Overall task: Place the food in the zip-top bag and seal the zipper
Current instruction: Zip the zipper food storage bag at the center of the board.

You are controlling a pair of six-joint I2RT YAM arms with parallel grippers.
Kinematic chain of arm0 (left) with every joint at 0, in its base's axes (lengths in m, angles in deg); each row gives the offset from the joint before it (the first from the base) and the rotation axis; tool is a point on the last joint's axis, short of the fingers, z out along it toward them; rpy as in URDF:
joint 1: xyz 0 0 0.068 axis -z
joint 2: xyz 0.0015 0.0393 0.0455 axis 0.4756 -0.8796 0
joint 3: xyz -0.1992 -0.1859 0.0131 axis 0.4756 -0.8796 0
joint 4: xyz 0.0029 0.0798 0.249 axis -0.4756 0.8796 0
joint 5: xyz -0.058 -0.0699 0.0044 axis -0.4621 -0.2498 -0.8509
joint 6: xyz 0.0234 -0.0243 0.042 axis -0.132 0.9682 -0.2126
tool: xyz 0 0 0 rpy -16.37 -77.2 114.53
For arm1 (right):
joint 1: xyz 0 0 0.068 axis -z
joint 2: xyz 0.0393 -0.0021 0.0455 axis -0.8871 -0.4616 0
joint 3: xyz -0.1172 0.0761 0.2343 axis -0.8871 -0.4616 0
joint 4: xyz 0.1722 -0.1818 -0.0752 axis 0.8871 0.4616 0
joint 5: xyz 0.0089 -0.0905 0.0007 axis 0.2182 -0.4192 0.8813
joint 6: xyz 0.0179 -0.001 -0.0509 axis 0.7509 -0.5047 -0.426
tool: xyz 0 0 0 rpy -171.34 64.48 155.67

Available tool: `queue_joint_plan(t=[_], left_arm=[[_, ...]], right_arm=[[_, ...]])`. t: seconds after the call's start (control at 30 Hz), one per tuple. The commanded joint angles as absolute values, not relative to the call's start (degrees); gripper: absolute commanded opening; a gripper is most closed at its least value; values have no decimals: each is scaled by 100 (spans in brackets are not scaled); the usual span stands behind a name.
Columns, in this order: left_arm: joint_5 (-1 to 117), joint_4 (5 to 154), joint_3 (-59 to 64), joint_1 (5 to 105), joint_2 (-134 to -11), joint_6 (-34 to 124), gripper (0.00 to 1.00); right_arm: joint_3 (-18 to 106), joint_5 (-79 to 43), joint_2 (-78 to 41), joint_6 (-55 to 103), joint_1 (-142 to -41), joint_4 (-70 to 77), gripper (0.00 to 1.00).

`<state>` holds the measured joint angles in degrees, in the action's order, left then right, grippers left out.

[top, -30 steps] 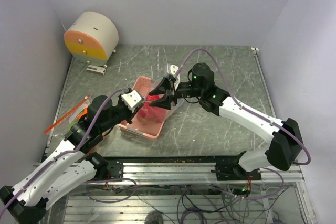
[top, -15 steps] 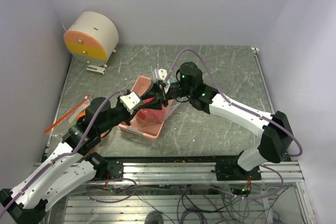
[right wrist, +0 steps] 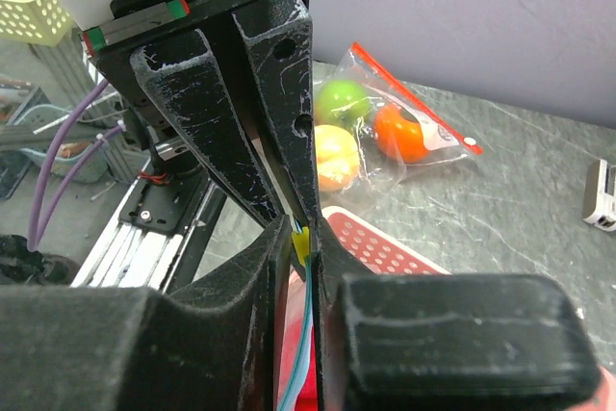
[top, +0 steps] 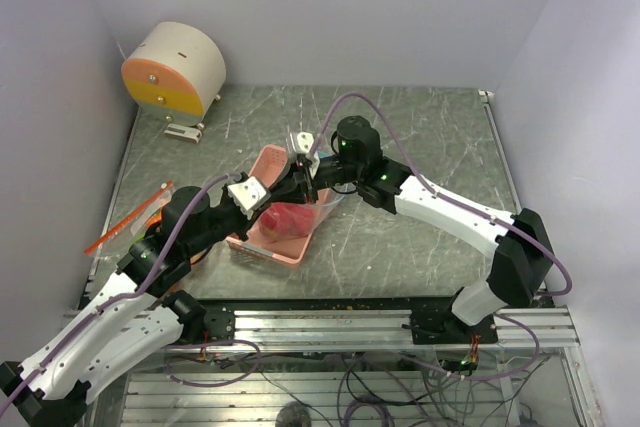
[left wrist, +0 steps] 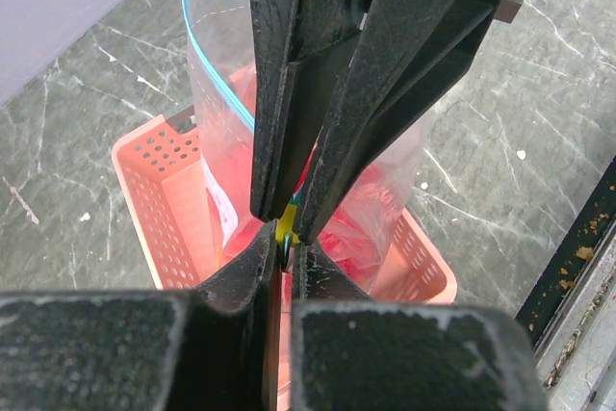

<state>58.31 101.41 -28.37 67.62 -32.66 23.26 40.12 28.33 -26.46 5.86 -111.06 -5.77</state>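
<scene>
On the table (top: 430,137), the basket (top: 268,250) sits toward 9 o'clock of centre. The bag (left wrist: 390,166) stands in it, with fruit (top: 290,219) inside. The left gripper (left wrist: 282,252) comes in from 8 o'clock and the right gripper (right wrist: 304,262) from 2 o'clock, tip to tip on the zipper (left wrist: 221,69). From the basket, a drum (top: 175,69) is at 11 o'clock. A second bag (right wrist: 448,137), holding three fruits (right wrist: 404,132), lies at 9 o'clock.

Overhead rear view; both wrist close-ups on zip-top bag (left wrist: 217,84)
</scene>
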Motion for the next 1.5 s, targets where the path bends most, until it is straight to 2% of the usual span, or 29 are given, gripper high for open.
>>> queue_joint_plan(t=[0.0,0.1,0.23,0.37,0.63,0.87,1.47], left_arm=[[5848,9981,-2722,6786,-3160,2313,7],[5850,9995,-2713,6786,-3153,2318,7],[5873,9995,-2730,6786,-3150,2309,7],[5891,9995,-2736,6784,-3143,2309,7],[5914,9974,-2729,6786,-3149,2335,7],[5983,9961,-2722,6786,-3102,2336,7],[6276,10206,-2711,6782,-2793,2309,7]], right_arm=[[4104,2841,-2741,410,-11111,-326,15],[4128,2825,-2742,317,-11111,-190,16],[4237,2932,-2775,73,-11111,189,25],[4246,2940,-2756,-43,-11109,353,26],[4291,2855,-2834,17,-11112,338,19],[4303,2794,-2833,-62,-11104,475,0],[3959,2141,-2306,-500,-10457,1206,0]])
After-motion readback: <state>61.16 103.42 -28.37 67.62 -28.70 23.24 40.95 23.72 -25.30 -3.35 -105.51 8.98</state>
